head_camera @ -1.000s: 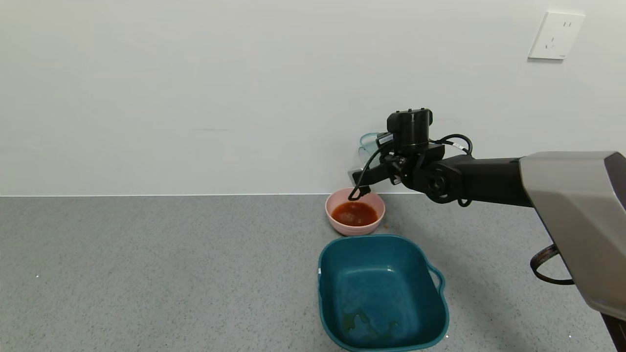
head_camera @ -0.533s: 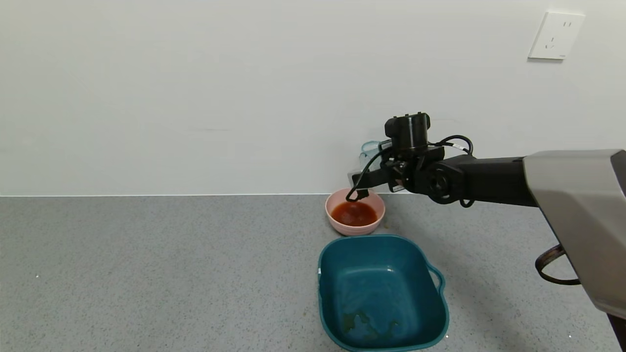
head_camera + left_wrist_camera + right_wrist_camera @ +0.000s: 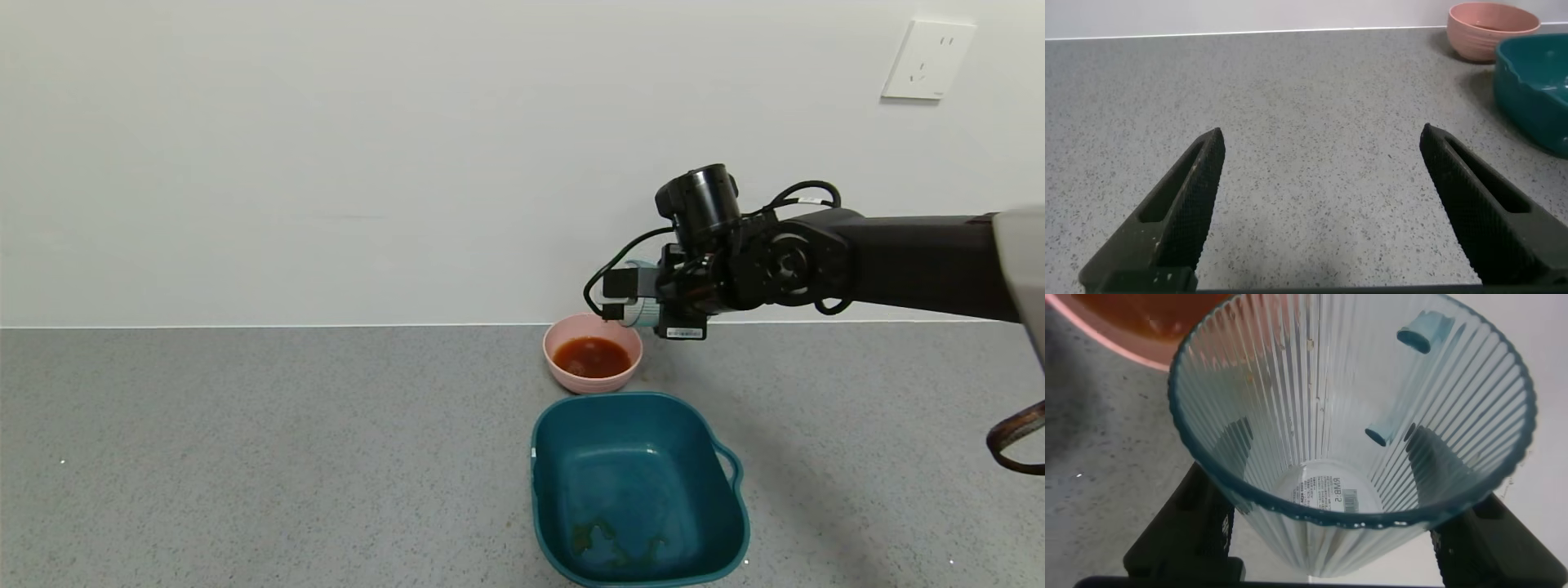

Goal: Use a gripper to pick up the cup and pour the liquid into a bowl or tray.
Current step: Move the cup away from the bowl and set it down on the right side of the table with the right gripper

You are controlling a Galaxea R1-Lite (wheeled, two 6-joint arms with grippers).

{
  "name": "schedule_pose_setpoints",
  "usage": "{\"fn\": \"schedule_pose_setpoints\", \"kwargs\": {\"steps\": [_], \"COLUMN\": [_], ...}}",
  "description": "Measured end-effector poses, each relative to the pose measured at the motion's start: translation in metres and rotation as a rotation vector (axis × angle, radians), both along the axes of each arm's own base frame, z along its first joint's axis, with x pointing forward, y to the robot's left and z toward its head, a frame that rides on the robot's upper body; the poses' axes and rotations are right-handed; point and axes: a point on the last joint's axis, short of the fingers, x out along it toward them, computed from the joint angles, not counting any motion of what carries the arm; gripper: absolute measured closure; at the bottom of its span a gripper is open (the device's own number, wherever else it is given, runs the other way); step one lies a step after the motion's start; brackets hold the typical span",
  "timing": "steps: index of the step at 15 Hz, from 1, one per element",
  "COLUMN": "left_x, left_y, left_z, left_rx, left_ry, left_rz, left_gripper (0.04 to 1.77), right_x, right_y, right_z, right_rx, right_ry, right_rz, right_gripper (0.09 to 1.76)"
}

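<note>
My right gripper point(image 3: 633, 296) is shut on the pale blue-green ribbed cup point(image 3: 644, 310) and holds it in the air at the right rear of the pink bowl point(image 3: 571, 379). In the right wrist view I look into the cup's mouth point(image 3: 1347, 400). It holds no liquid, and the fingers point(image 3: 1184, 531) press on both its sides. The red-orange liquid point(image 3: 592, 356) lies in the bowl, and the bowl's rim point(image 3: 1118, 351) shows by the cup. My left gripper point(image 3: 1323, 135) is open and empty, low over the counter, out of the head view.
A teal squarish tray point(image 3: 637, 397) with a handle stands just in front of the bowl, with a dirty smear on its floor. It also shows in the left wrist view point(image 3: 1535, 90) beside the bowl point(image 3: 1490, 28). The wall stands right behind the bowl.
My right wrist has rolled and the arm has moved to the right. The cup, which stood out above and behind the gripper, now sits lower, at the bowl's right rear.
</note>
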Motion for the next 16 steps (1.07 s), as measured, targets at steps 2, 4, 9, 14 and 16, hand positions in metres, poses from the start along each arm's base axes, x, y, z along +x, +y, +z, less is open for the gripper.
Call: {"fn": "schedule_pose_setpoints", "kwargs": {"steps": [2, 4, 9, 14, 16], "left_x": [0.000, 0.000, 0.000, 0.000, 0.000], "left_y": [0.000, 0.000, 0.000, 0.000, 0.000], "left_z": [0.000, 0.000, 0.000, 0.000, 0.000], "left_rx": [0.000, 0.000, 0.003, -0.014, -0.015], "left_ry": [0.000, 0.000, 0.001, 0.000, 0.000], "left_rz": [0.000, 0.000, 0.000, 0.006, 0.006], "left_gripper": [0.09, 0.09, 0.09, 0.09, 0.09], "right_x": [-0.006, -0.013, -0.022, -0.025, -0.027], "right_y": [-0.010, -0.018, -0.037, -0.065, -0.073], "right_z": [0.010, 0.017, 0.029, 0.038, 0.036], "right_rx": [0.031, 0.087, 0.408, 0.755, 0.845], "right_ry": [0.026, 0.058, 0.173, 0.294, 0.316], "right_rz": [-0.024, -0.075, -0.232, -0.376, -0.467], "right_gripper": [0.50, 0.50, 0.50, 0.50, 0.50]}}
